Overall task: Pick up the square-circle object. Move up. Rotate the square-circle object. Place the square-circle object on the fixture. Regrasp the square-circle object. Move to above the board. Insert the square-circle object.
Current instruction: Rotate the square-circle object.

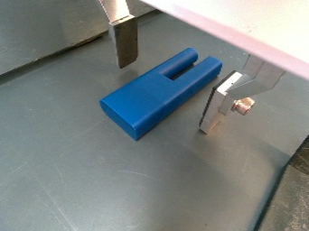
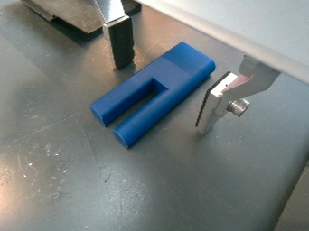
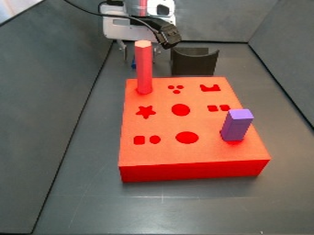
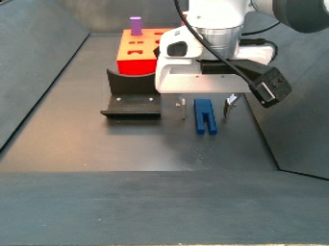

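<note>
The square-circle object (image 1: 154,94) lies flat on the grey surface (image 1: 72,171), directly between the two silver fingers (image 1: 126,41) of the gripper (image 1: 169,77). Both wrist views show clear gaps on either side of it: the jaws are open and straddle the block without touching it. The two short legs, with a slot between them, show at one end of the blue block (image 2: 151,90). In a side view the gripper (image 4: 206,104) hangs low over the block (image 4: 205,117), fingertips near the surface. The fixture (image 4: 130,97) stands just beside the block, apart from it, with its dark upright and base plate on the surface. Beyond the fixture sits the board (image 3: 190,128), bright red with darker cut-outs, carrying a tall red post (image 3: 143,67) and a purple block (image 3: 237,125).
</note>
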Controlling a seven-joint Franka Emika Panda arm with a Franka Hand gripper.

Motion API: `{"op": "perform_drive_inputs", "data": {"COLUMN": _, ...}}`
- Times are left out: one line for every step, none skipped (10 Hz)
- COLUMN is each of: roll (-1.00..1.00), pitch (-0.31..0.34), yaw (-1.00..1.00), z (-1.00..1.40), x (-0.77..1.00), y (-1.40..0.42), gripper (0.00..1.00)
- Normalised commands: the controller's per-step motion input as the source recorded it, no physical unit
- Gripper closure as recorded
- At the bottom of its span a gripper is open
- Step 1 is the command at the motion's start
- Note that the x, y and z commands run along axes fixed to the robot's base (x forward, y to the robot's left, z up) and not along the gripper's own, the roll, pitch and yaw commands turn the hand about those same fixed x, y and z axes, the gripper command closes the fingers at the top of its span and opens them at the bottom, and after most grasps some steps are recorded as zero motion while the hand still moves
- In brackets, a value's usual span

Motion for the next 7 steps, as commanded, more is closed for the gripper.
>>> {"op": "perform_drive_inputs", "data": {"roll": -0.18, "pitch": -0.059, "yaw": 0.0, "z": -0.17, "x": 0.02, "y": 0.02, "gripper": 0.0}}
{"op": "perform_drive_inputs", "data": {"roll": -0.18, "pitch": -0.059, "yaw": 0.0, "z": -0.17, "x": 0.02, "y": 0.02, "gripper": 0.0}}
{"op": "perform_drive_inputs", "data": {"roll": -0.18, "pitch": -0.059, "yaw": 0.0, "z": -0.17, "x": 0.02, "y": 0.02, "gripper": 0.0}}
{"op": "perform_drive_inputs", "data": {"roll": -0.18, "pitch": -0.059, "yaw": 0.0, "z": -0.17, "x": 0.02, "y": 0.02, "gripper": 0.0}}
{"op": "perform_drive_inputs", "data": {"roll": -0.18, "pitch": -0.059, "yaw": 0.0, "z": -0.17, "x": 0.02, "y": 0.02, "gripper": 0.0}}
{"op": "perform_drive_inputs", "data": {"roll": -0.18, "pitch": -0.059, "yaw": 0.0, "z": -0.17, "x": 0.02, "y": 0.02, "gripper": 0.0}}
{"op": "perform_drive_inputs", "data": {"roll": -0.18, "pitch": -0.059, "yaw": 0.0, "z": -0.17, "x": 0.02, "y": 0.02, "gripper": 0.0}}
